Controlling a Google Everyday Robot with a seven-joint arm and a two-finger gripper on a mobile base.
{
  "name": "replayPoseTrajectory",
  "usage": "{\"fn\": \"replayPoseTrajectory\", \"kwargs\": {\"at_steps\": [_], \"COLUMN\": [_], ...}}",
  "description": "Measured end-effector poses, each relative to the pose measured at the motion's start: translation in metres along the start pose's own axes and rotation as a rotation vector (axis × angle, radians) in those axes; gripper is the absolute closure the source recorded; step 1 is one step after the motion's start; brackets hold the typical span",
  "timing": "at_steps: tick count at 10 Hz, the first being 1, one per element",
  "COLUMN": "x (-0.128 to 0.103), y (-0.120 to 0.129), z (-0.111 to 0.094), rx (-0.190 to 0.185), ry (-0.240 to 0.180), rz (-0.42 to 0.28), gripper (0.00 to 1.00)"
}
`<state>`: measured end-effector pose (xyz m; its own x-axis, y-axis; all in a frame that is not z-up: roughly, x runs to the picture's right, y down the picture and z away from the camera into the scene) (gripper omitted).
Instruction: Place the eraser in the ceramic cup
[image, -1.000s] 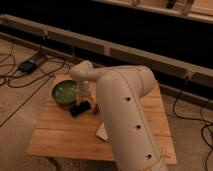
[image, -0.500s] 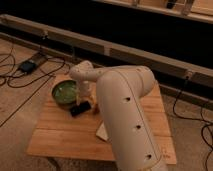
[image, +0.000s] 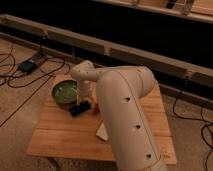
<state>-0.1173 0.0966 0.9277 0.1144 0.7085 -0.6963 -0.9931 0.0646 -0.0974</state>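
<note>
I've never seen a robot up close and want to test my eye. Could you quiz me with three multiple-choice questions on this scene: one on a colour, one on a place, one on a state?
1. What colour is the bowl?
A) red B) green C) blue
2. Where on the wooden table is the black eraser?
A) beside the bowl B) inside the bowl C) at the far right corner
3. How does the bowl stand?
A) upside down B) on its side C) upright

Answers:
1 B: its inside shows green.
2 A: it sits close to the bowl's rim, with the robot's tool reaching down at it.
3 C: its open mouth faces up.
</note>
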Motion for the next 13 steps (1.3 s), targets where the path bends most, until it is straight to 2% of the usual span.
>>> {"fn": "replayPoseTrajectory", "kwargs": {"at_steps": [13], "x": [-0.0010], "y": [0.0007], "z": [-0.0002], "rx": [0.002], "ry": [0.008], "rz": [-0.007], "gripper": [0.40]}}
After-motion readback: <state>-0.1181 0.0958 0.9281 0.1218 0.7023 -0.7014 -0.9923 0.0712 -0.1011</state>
